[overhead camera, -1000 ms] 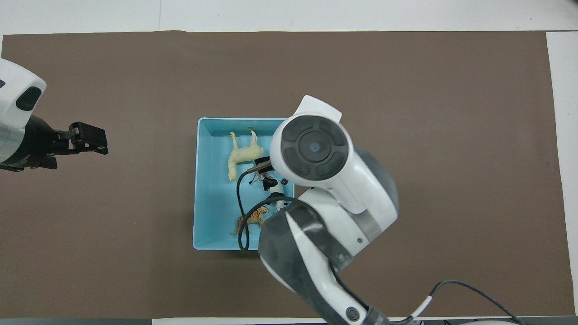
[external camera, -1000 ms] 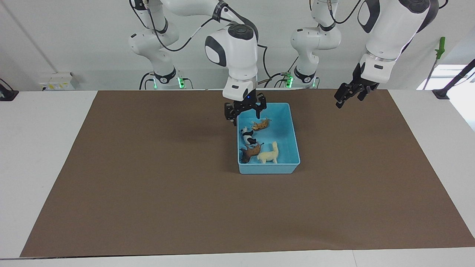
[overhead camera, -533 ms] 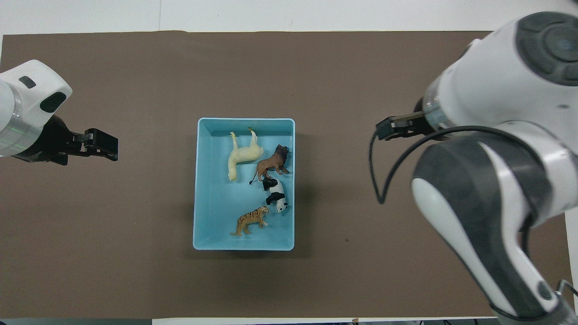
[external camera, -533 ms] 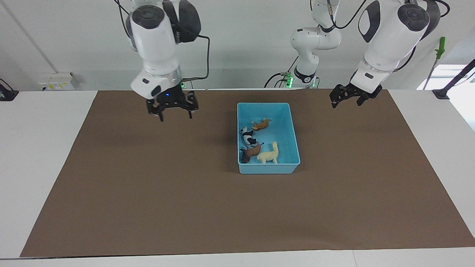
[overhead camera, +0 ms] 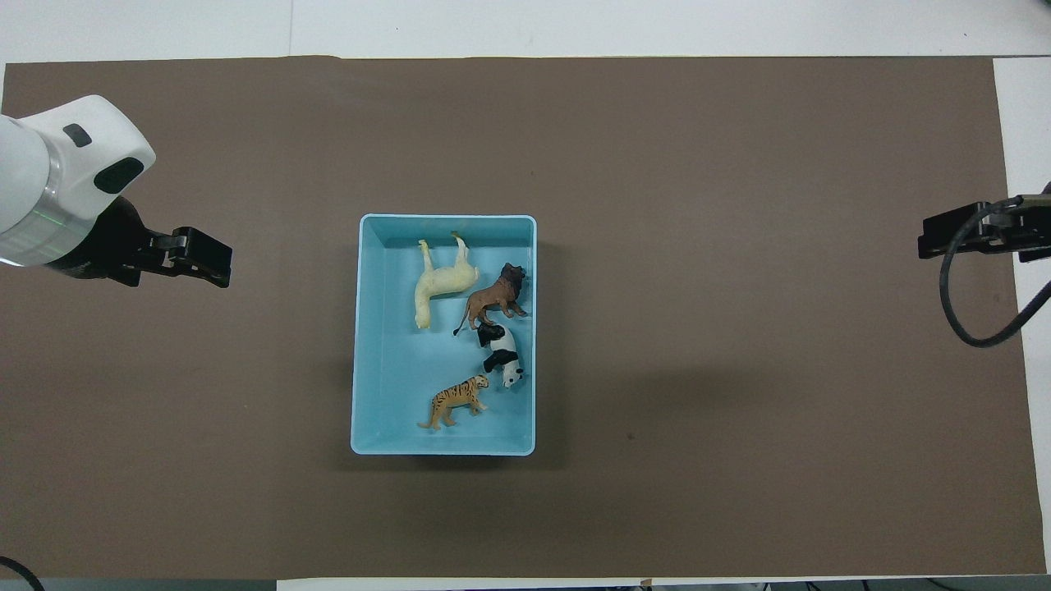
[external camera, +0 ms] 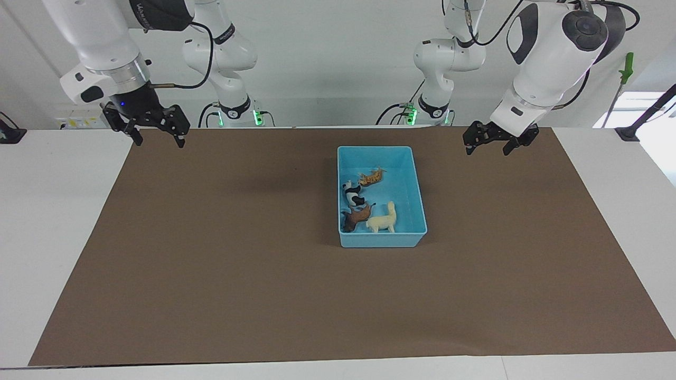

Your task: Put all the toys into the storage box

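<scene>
The brown mat is covering most of the table, giving the task one work surface. At its centre the storage box is holding all four toys lying on their sides: horse, lion, panda, tiger. Both grippers are hanging empty with jaws spread, right gripper over the mat's corner, left gripper toward the other robot-side corner, judged parked because nothing remains outside.

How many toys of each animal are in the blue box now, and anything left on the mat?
Horse: 1
Lion: 1
Panda: 1
Tiger: 1
Total: 4, all inside the storage box. No toys on the brown mat.
</scene>
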You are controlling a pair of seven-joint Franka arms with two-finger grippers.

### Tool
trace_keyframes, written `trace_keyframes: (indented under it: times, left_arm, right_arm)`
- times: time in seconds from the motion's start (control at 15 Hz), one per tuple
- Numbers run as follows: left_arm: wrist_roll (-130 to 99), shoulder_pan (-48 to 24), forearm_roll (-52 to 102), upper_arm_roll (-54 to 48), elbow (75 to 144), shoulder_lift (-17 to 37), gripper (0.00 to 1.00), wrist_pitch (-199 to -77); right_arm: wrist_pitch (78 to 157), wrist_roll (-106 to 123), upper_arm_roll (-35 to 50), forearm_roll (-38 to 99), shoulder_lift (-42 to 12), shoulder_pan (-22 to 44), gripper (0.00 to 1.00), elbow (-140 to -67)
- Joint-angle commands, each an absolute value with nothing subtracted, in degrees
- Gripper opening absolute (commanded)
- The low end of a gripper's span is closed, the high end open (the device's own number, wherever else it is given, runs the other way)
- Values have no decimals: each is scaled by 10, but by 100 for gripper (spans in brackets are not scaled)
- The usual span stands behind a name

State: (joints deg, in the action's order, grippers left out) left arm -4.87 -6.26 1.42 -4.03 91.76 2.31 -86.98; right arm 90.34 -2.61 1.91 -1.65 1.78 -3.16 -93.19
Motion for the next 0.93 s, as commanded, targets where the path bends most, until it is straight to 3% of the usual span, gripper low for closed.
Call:
trace_keyframes:
  times: [0.0,0.87]
  left_arm:
    - [-38,-64,21,-29,912,1,100,-874]
    - [-24,-42,18,-27,919,-2,100,-895]
  right_arm:
    - [903,3,29,-11,14,-50,100,-957]
    - [906,7,28,-6,14,-67,100,-959]
